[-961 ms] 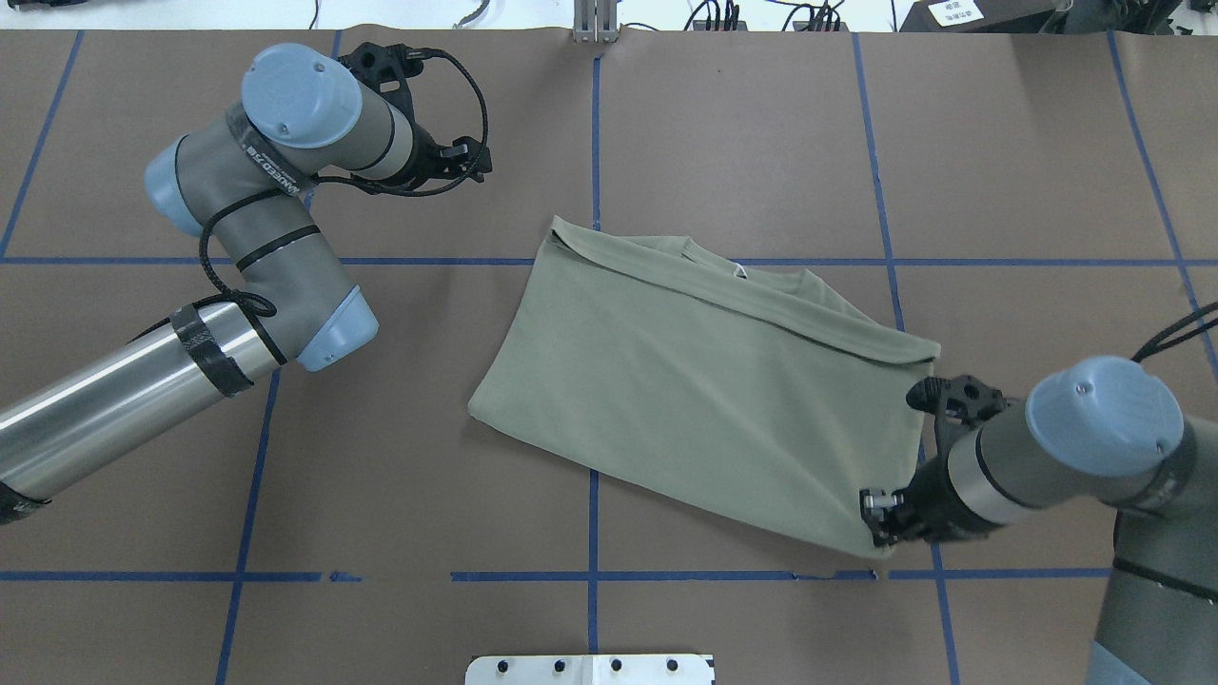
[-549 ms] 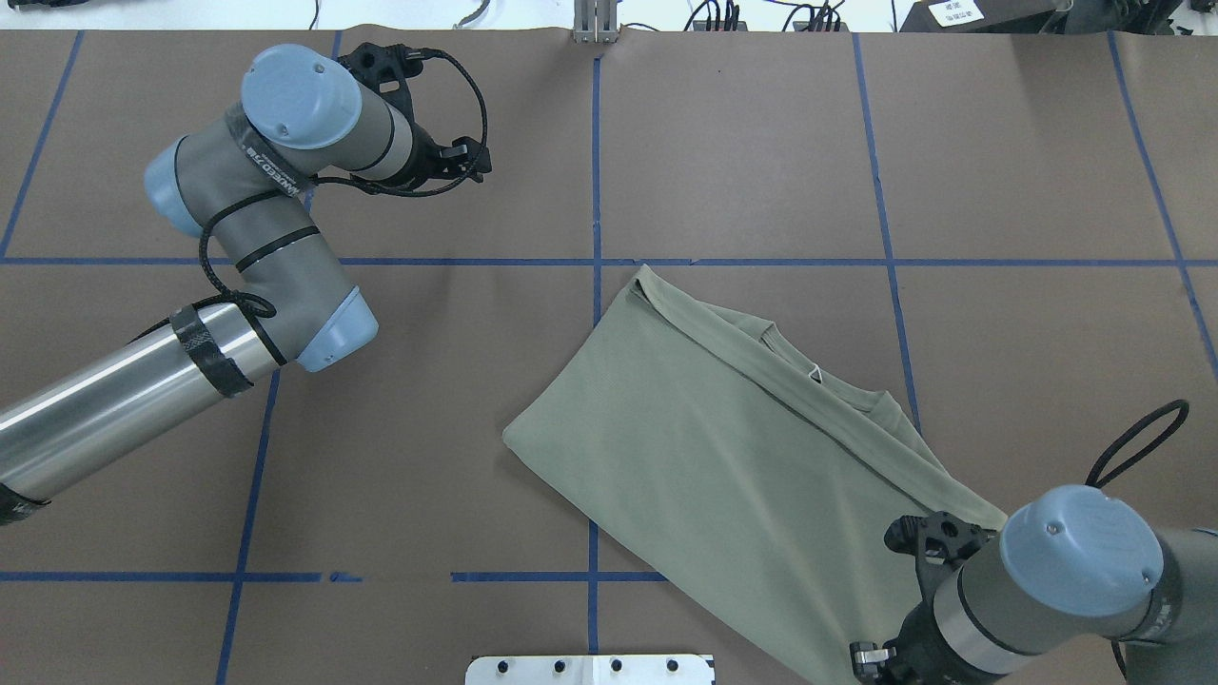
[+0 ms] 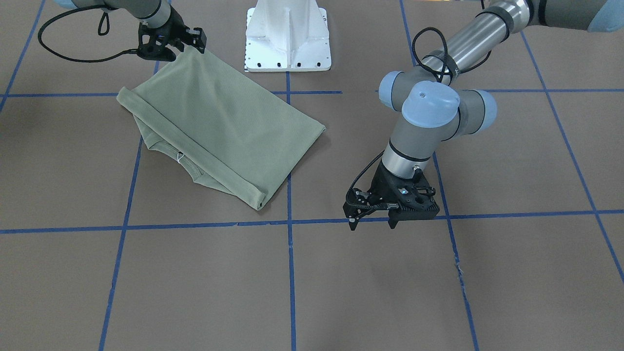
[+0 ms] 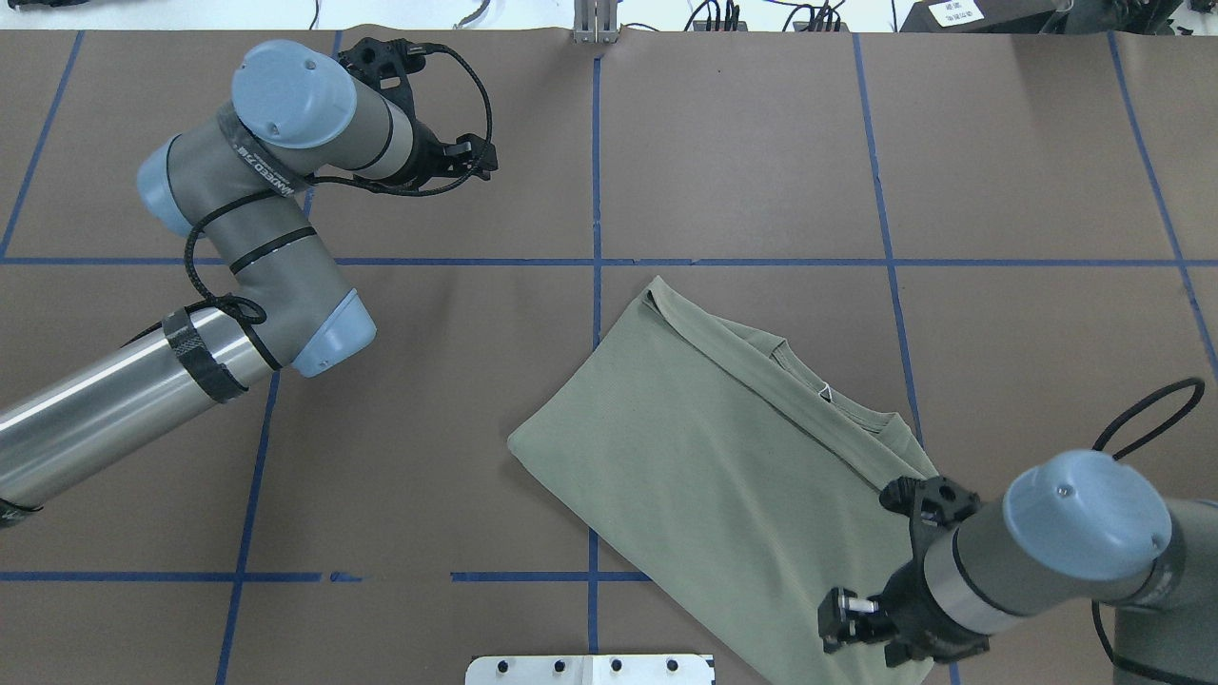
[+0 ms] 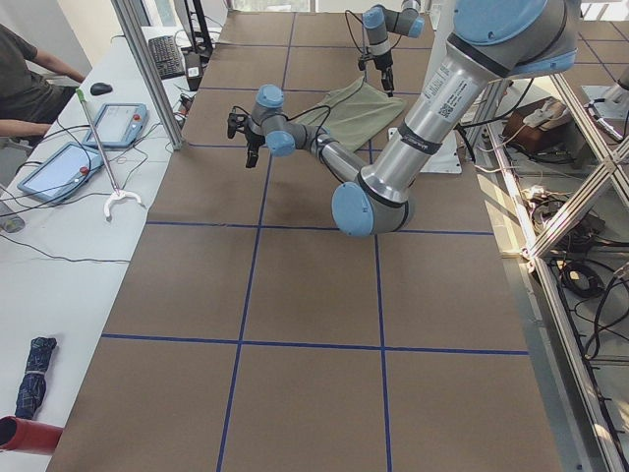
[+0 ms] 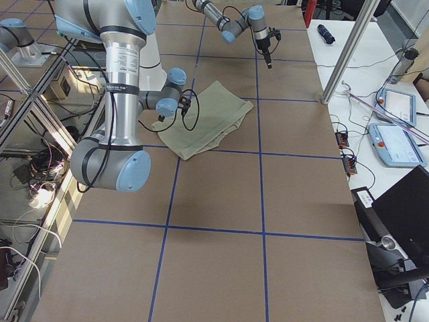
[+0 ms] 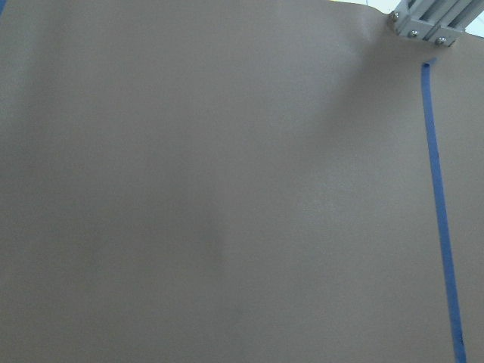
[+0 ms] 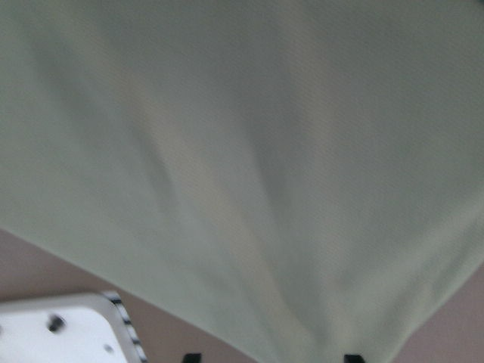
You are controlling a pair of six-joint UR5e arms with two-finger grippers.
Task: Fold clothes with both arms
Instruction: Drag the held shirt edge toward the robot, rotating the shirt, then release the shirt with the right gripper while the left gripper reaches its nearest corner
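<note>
The pale sage-green shirt (image 4: 704, 476) lies folded and askew on the brown table, its collar and white neck label (image 4: 824, 391) toward the far right side. It also shows in the front view (image 3: 219, 126). My right gripper (image 4: 856, 628) is opening at the shirt's near right corner, close to the pedestal; in the front view that corner is a little lifted. The right wrist view is filled with the shirt's cloth (image 8: 242, 151). My left gripper (image 3: 371, 224) is open and empty, pointing down over bare table far left of the shirt (image 4: 461, 157).
The white pedestal base (image 3: 287, 39) stands at the table's near edge beside the shirt's near right corner. Blue tape lines (image 4: 595, 171) grid the brown table. An aluminium post (image 7: 423, 19) stands at the far edge. A side table with tablets (image 5: 59, 167) lies beyond the far edge.
My right gripper has dragged the shirt toward the robot's side and turned it, then eased slightly back. The left arm has barely shifted.
</note>
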